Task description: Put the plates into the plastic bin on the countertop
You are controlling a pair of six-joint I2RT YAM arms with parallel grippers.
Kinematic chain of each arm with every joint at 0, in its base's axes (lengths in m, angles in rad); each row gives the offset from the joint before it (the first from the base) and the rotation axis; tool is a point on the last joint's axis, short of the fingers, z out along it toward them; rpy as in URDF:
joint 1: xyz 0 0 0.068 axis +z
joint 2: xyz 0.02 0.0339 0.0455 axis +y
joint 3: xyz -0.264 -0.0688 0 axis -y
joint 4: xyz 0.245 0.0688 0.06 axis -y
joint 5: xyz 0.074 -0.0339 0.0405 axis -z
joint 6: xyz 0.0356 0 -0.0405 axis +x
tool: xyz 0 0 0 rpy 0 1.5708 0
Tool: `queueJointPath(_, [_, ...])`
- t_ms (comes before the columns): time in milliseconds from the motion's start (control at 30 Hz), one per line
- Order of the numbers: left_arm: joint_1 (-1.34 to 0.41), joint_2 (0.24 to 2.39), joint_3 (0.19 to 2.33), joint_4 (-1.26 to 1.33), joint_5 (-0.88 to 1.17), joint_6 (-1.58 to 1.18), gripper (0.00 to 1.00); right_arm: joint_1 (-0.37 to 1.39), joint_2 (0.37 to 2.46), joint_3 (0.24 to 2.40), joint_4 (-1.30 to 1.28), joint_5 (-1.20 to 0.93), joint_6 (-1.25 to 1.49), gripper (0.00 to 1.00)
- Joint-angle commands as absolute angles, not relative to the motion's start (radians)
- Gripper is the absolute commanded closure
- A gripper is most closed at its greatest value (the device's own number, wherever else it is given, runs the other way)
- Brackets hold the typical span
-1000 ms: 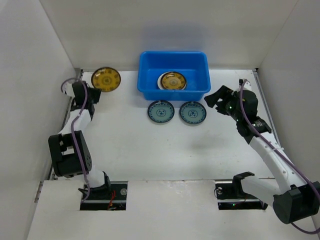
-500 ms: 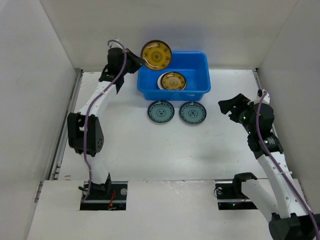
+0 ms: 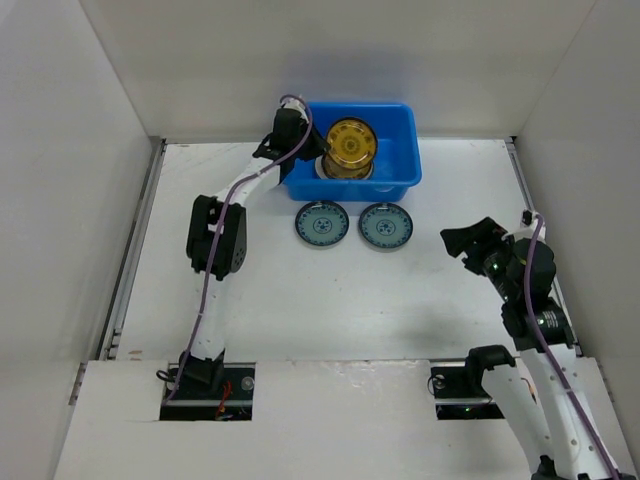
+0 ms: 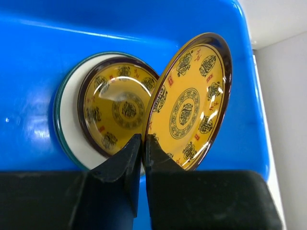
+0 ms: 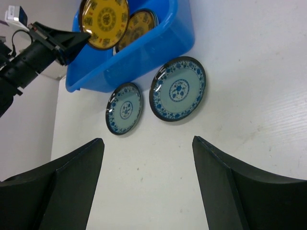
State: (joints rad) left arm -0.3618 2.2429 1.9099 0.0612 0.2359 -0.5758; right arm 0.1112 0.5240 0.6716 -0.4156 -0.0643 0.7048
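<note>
**Yellow-gold plate gripped on edge inside the bin; two teal plates lie outside it**

We see the left gripper point(image 4: 144, 141) closed tight on the lower rim of a yellow-gold plate point(image 4: 192, 103). Its two dark fingers pinch the edge with almost no gap between them. The plate stands tilted on edge with its patterned face turned toward the wrist camera. In the top view it falls within the outline of the blue plastic bin point(image 3: 400, 182), near the bin's middle.

Just beside it, a second yellow-gold plate point(image 4: 115, 108) lies flat in the bin. It is stacked on a white plate point(image 4: 67, 132), whose pale rim shows around it. We cannot tell whether the held plate touches that stack.

The left arm point(image 3: 240, 190) reaches in over the bin's left rim.

The bin sits at the far side of the white countertop point(image 3: 300, 300), close to the back wall point(image 3: 300, 70). Just in front of the bin's near wall, a left teal-blue plate point(image 3: 322, 223) and a right teal-blue plate point(image 3: 386, 225) lie flat on the countertop. They are side by side, near each other but apart.

The right gripper point(image 3: 462, 240) hangs over the right side of the countertop, well apart from the bin. Its jaws are spread wide and hold nothing. In its wrist view we see bare countertop between the fingers, with both teal-blue plates and the bin beyond them.
</note>
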Motion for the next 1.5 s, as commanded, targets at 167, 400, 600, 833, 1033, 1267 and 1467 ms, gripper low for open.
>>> queueJointPath(167, [-0.390, 2.350, 2.032, 0.123, 0.207, -0.508, 0.95, 0.084, 0.485, 0.641, -0.448, -0.089, 0.730, 0.19])
queueJointPath(400, [-0.390, 2.395, 2.080, 0.118, 0.170, -0.465, 0.89, 0.067, 0.495, 0.634, -0.430, -0.138, 0.724, 0.19])
queueJointPath(600, [-0.390, 2.367, 2.118, 0.101, 0.132, -0.404, 0.50, 0.062, 0.521, 0.620, -0.408, -0.167, 0.749, 0.18])
queueJointPath(833, [-0.390, 2.200, 2.129, 0.064, 0.086, -0.313, 0.00, 0.056, 0.664, 0.588, -0.307, -0.245, 0.817, 0.18])
queueJointPath(1033, [-0.413, 1.981, 2.102, 0.002, 0.014, -0.227, 0.00, 0.041, 0.903, 0.531, -0.043, -0.367, 0.923, 0.20])
queueJointPath(1267, [-0.433, 1.749, 1.880, -0.035, -0.084, -0.202, 0.00, 0.039, 1.146, 0.520, 0.168, -0.371, 0.963, 0.23])
queueJointPath(1467, [-0.467, 1.571, 1.560, -0.009, -0.228, -0.242, 0.00, 0.044, 1.327, 0.511, 0.323, -0.356, 1.055, 0.29])
